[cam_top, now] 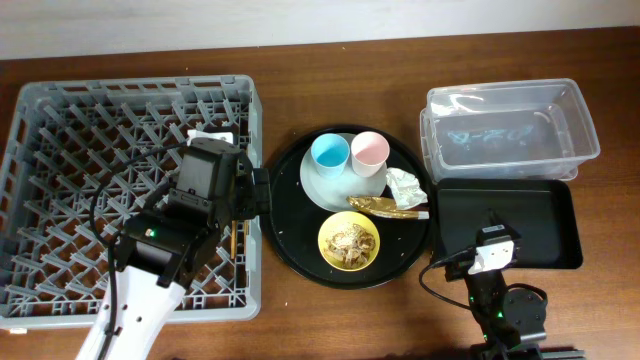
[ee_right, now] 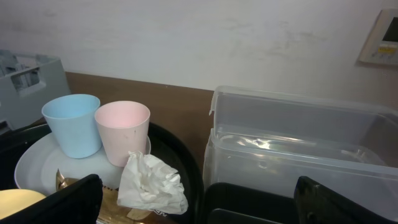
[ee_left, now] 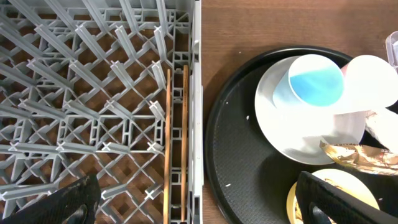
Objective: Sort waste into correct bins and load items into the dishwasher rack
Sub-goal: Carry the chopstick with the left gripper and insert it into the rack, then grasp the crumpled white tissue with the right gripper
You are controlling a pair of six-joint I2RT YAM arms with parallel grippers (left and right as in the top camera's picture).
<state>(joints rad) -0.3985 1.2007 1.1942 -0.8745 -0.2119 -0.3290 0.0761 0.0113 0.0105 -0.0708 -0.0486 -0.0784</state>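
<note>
The chopsticks (ee_left: 176, 143) are laid in the dishwasher rack (ee_left: 194, 74), along its right wall. The left hand (ee_left: 199, 202) is held wide open above them, empty; the right hand (ee_right: 202, 202) likewise. Loading seems in hand; next the crumpled white tissue should be grasped by the right hand.

A robotics test set-up, dressed as a dish-clearing station, is suggested rather than a lived-in kitchen. A plain brown wooden bench (cam_top: 340, 60) is set against a bare off-white wall (ee_right: 186, 37), on which only a small control panel (ee_right: 380, 38) is mounted. A cabled left arm (cam_top: 140, 300) and right arm (cam_top: 497, 300) are seen at the near edge. A catering-style grey dishwasher rack (cam_top: 130, 90), a clear tub (cam_top: 585, 120) and a black rectangular tray (cam_top: 540, 215) are laid out beside tableware gathered on a round black tray (cam_top: 290, 240).
</note>
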